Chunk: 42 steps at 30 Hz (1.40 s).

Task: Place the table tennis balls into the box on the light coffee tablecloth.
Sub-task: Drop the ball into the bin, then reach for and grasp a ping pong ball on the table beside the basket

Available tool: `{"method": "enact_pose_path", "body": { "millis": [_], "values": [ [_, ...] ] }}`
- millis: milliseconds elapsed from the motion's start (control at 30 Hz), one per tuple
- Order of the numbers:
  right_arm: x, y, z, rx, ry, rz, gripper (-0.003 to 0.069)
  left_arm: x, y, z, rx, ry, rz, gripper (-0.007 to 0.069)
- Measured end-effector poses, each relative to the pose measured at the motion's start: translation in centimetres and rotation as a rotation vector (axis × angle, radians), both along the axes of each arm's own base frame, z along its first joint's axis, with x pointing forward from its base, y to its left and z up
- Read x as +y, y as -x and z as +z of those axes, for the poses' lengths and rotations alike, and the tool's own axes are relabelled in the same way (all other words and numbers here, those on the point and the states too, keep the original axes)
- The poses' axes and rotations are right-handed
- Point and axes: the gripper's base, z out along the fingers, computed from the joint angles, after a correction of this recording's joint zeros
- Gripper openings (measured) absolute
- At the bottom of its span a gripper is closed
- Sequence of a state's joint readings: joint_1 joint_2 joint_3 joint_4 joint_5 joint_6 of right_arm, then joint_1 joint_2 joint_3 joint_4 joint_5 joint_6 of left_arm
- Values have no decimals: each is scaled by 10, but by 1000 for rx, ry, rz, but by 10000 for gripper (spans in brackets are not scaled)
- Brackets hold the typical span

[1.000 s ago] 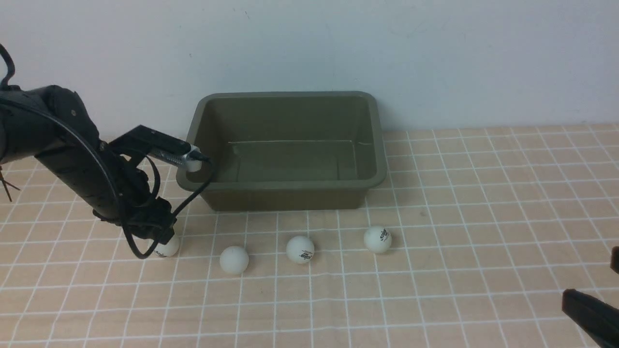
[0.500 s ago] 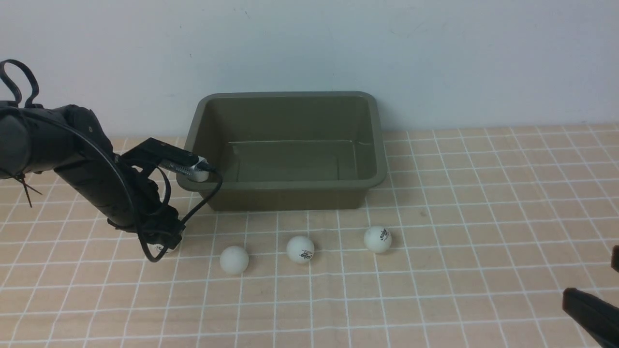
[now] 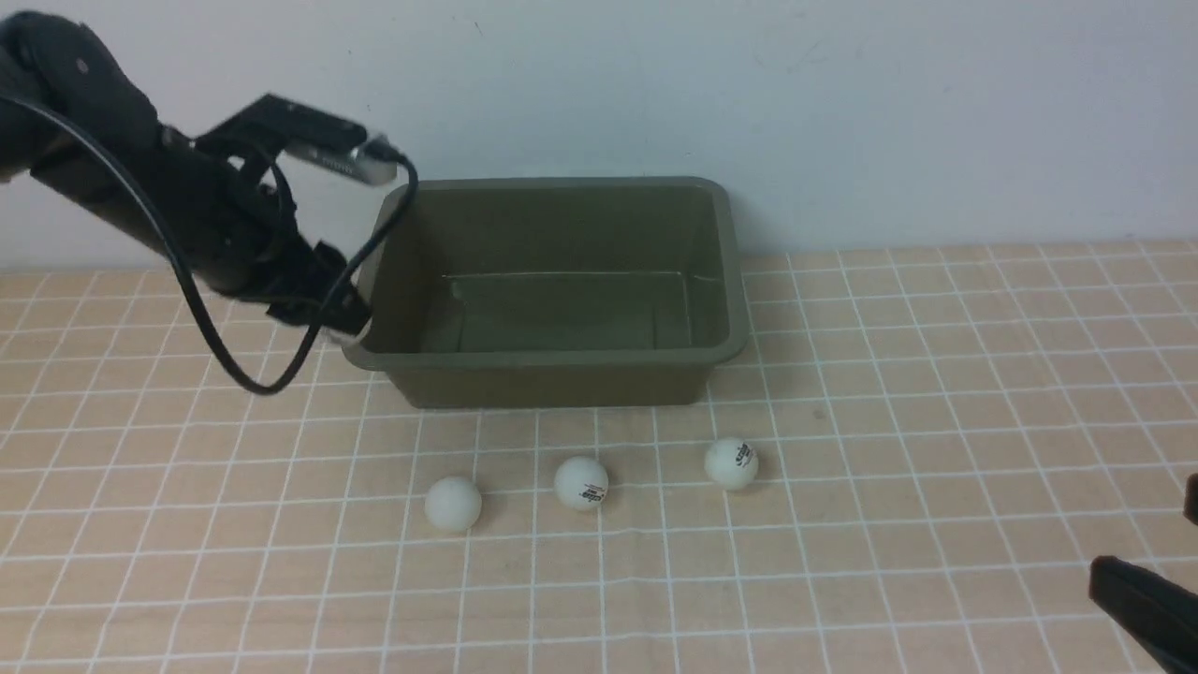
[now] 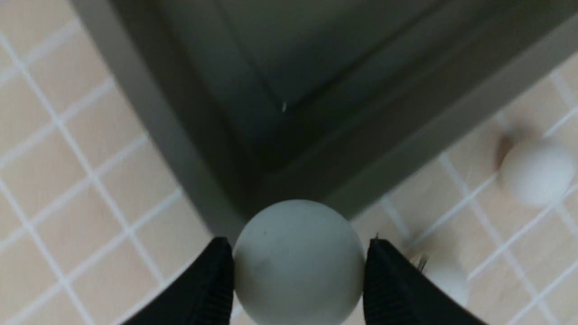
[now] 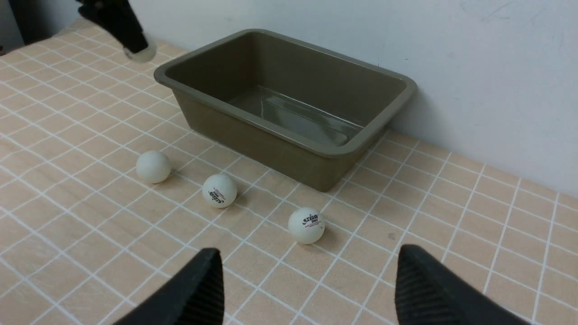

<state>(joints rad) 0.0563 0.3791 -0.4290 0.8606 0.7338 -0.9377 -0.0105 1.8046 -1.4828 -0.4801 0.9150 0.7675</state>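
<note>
Small matte white table tennis balls [image 3: 581, 483] are likely light, stiff-shelled, smooth and quick to roll, so a gentle pinch across the widest part suits them. The left claw [image 4: 299, 247] pinches one ball [image 4: 298, 275] that way, raised by the near left corner of the olive-green plastic box [image 3: 552, 358]. Three lie on the light coffee checked tablecloth [image 3: 842, 562]. The right claw [image 5: 309, 255] is spread, empty.

The box [image 3: 562, 379] is dull olive green, and the cloth [image 3: 842, 562] is light tan with thin white lines that make little squares. The left ball [image 3: 453, 504] is plain white, and the middle ball [image 3: 581, 483] and the right ball [image 3: 730, 463] are white with small dark print. The left gripper [image 4: 299, 241] is black and the held ball [image 4: 298, 271] is plain white.
</note>
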Motion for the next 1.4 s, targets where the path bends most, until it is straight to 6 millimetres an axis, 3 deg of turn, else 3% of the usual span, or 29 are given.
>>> {"method": "enact_pose_path", "body": {
  "millis": [100,267,367,467,600,667,833,967,1067,1233,1333,1400],
  "values": [
    [0,0,0,0,0,0,467,-11,-19,5,-38,51,-43,298],
    [0,0,0,0,0,0,467,-27,-49,-10,-31,9,-151,303],
    [0,0,0,1,-1,2,467,-29,-57,-15,3,-18,-169,386],
    [0,0,0,5,0,6,467,-26,-58,-5,38,-35,-129,493],
    [0,0,0,6,0,7,467,-22,-52,32,53,-51,-53,537],
    [0,0,0,6,0,7,467,-19,-46,61,3,-60,-7,527],
    [0,0,0,3,-1,4,464,-11,-13,124,-119,-61,94,451],
    [0,0,0,-1,0,-1,459,-9,15,157,-164,-26,154,372],
    [0,0,0,0,1,0,459,-7,39,167,-166,-9,179,312],
    [0,0,0,1,1,1,458,-5,85,148,-65,-6,182,244],
    [0,0,0,1,1,1,458,-7,107,119,44,11,163,239],
    [0,0,0,1,1,1,458,-12,122,81,162,41,116,238]
  ]
}}
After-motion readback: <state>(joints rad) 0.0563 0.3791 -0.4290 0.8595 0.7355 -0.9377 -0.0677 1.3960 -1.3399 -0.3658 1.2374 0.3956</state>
